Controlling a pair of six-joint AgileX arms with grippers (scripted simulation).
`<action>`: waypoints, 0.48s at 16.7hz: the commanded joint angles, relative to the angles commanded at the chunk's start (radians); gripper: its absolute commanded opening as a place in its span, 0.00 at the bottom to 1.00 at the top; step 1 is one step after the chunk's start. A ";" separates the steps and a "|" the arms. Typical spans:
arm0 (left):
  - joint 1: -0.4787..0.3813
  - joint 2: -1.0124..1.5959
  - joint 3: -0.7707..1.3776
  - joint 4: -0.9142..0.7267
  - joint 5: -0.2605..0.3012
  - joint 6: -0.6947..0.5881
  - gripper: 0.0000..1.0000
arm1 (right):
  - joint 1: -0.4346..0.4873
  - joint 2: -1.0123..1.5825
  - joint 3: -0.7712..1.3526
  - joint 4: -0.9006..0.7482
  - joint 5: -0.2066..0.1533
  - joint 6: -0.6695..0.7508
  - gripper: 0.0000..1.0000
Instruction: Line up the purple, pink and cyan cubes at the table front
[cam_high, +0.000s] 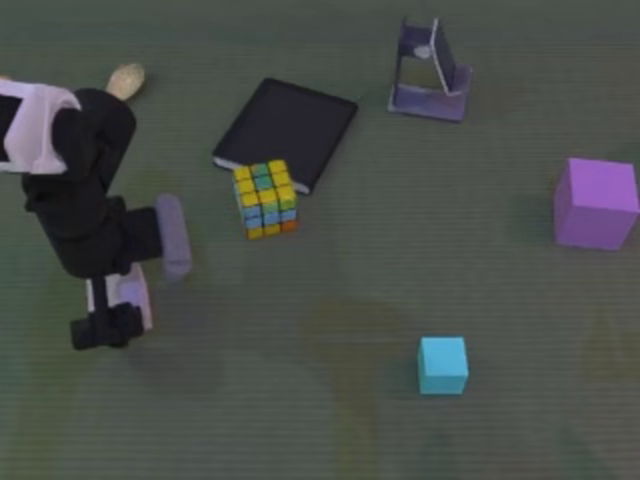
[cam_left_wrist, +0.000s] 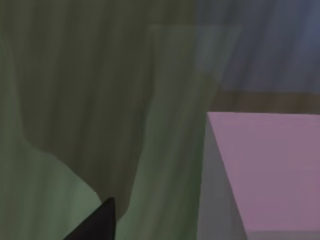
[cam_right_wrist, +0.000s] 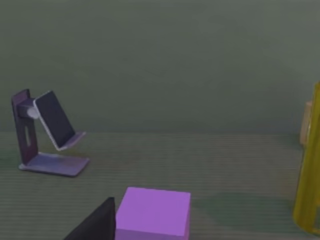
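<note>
Top view, biggest first. Table (cam_high: 330, 420): matte grey-green. Left arm (cam_high: 85, 200) hangs over the 9 o'clock side, its gripper (cam_high: 112, 325) low over the pink cube (cam_high: 125, 292), which mostly sits under the wrist. Can't tell how wide the pincer is or whether it has the cube. Right arm isn't in this view.

Black tablet (cam_high: 285, 130) lies at about 11 o'clock of centre, with the puzzle cube (cam_high: 265, 198) touching its near corner. Phone stand (cam_high: 430, 75) is at 1 o'clock. Purple cube (cam_high: 597, 202) sits at 3 o'clock near the table edge. Cyan cube (cam_high: 443, 364) is at 5 o'clock, well apart from the purple one. A small tan object (cam_high: 126, 80) lies at 10 o'clock behind the arm.

Risks, as I judge them:
- Off-centre fingers could twist or shove the pink cube rather than grip it.
- A low carry toward the front could clip the cyan cube, the smallest and easiest to knock.
- The three are spread wide, so spacing errors would leave the line crooked.

View differences: left wrist view shows the pink cube (cam_left_wrist: 265, 170) close up with one dark fingertip (cam_left_wrist: 97, 222) beside it, apart from it, which the top view hides. Right wrist view shows the purple cube (cam_right_wrist: 152, 212) just past its own fingertip (cam_right_wrist: 95, 222), the phone stand (cam_right_wrist: 47, 135) side-on, and a yellow curved object (cam_right_wrist: 309, 170) at the frame edge that the top view lacks.
</note>
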 joint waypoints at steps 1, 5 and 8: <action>0.000 0.000 0.000 0.000 0.000 0.000 0.77 | 0.000 0.000 0.000 0.000 0.000 0.000 1.00; 0.000 0.000 0.000 0.000 0.000 0.000 0.47 | 0.000 0.000 0.000 0.000 0.000 0.000 1.00; 0.000 0.000 0.000 0.000 0.000 0.000 0.25 | 0.000 0.000 0.000 0.000 0.000 0.000 1.00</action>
